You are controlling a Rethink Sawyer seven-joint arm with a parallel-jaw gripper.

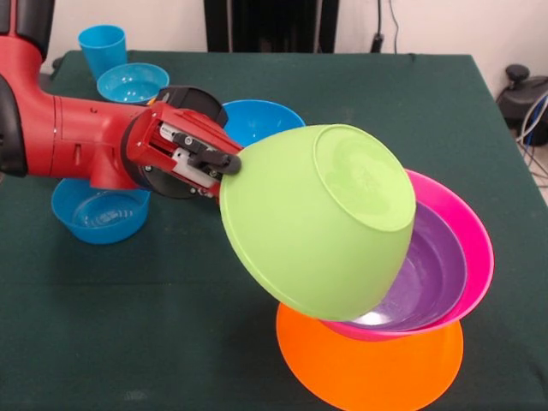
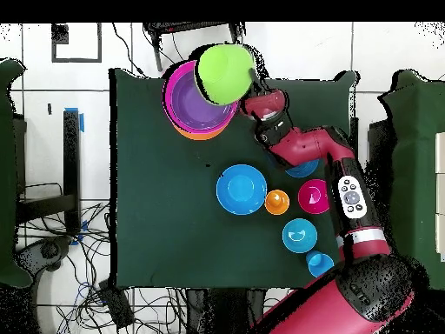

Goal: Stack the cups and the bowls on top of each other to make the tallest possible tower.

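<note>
The gripper (image 1: 224,164) pinches the rim of the green bowl (image 1: 317,218), fingers closed on its left edge. The bowl hangs tilted, base facing the camera, mouth turned down and away, its lower edge over the tower (image 1: 411,282). That tower sits near the table's front right: the orange bowl (image 1: 377,364) as base, the pink bowl (image 1: 467,248) on it, the purple bowl (image 1: 432,270) nested inside, both leaning.

Judged from this, the step is seating the green bowl on the purple one. Done well, it means levelling the bowl first, centring its rim over the purple bowl, then lowering gently so the leaning pair does not slide off the base.

Far left stand the blue cup (image 1: 103,47) and 3 blue bowls; overhead, the orange cup (image 2: 276,202) and a pink bowl (image 2: 313,197) wait near the arm.
</note>
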